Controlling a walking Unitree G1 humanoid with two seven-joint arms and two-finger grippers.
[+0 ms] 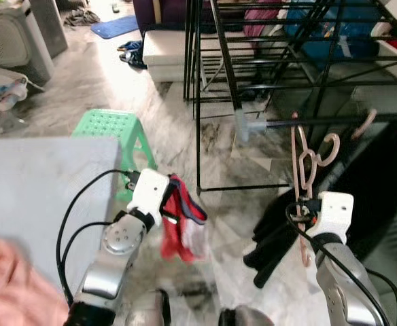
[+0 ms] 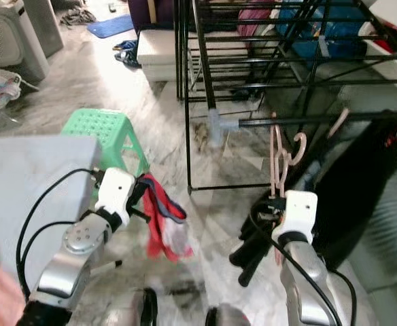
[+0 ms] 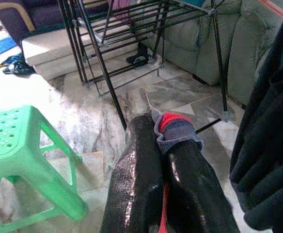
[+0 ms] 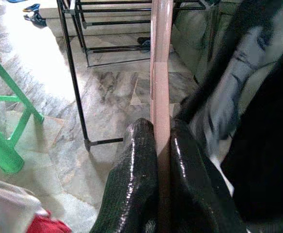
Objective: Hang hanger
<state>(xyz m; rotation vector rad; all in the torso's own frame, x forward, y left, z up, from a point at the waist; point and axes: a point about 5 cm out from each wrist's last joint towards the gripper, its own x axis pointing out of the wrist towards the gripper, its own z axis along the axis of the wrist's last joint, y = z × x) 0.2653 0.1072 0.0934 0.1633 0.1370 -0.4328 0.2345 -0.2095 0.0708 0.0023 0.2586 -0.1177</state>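
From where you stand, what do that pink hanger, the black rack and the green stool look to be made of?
Pink hanger: probably smooth matte plastic, evenly coloured; wood can't be ruled out. Black rack: thin straight tubes, likely painted metal, with pale plastic joints. Green stool: moulded plastic, slightly glossy, its seat perforated.
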